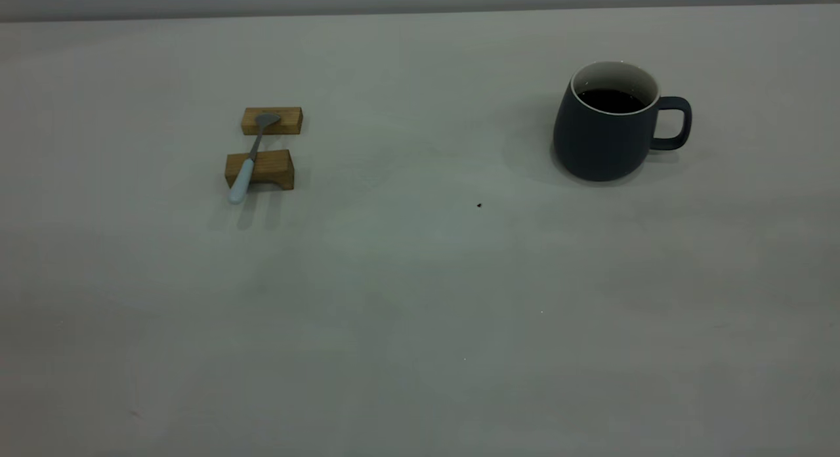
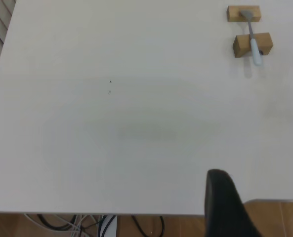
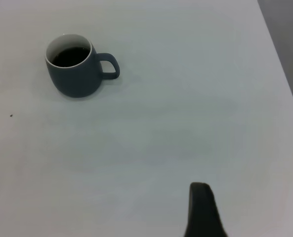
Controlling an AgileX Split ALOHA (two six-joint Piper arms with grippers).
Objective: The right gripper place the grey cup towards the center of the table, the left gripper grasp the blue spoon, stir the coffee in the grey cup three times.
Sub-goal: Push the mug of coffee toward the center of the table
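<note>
The grey cup (image 1: 604, 135) stands upright at the table's (image 1: 420, 299) right rear, handle pointing right, with dark coffee (image 1: 610, 101) inside. It also shows in the right wrist view as the grey cup (image 3: 76, 66), far from my right gripper (image 3: 201, 212), of which only a black part shows. The blue spoon (image 1: 251, 156) lies across two wooden blocks at the left, bowl on the far block. In the left wrist view the blue spoon (image 2: 252, 37) is far from my left gripper (image 2: 262, 207), which is open and empty at the table's edge. The exterior view shows neither gripper.
Two tan wooden blocks (image 1: 260, 169) (image 1: 272, 121) carry the spoon. A tiny dark speck (image 1: 479, 205) lies near the table's middle. Cables (image 2: 87, 224) and wooden floor (image 2: 274, 217) show below the table's edge in the left wrist view.
</note>
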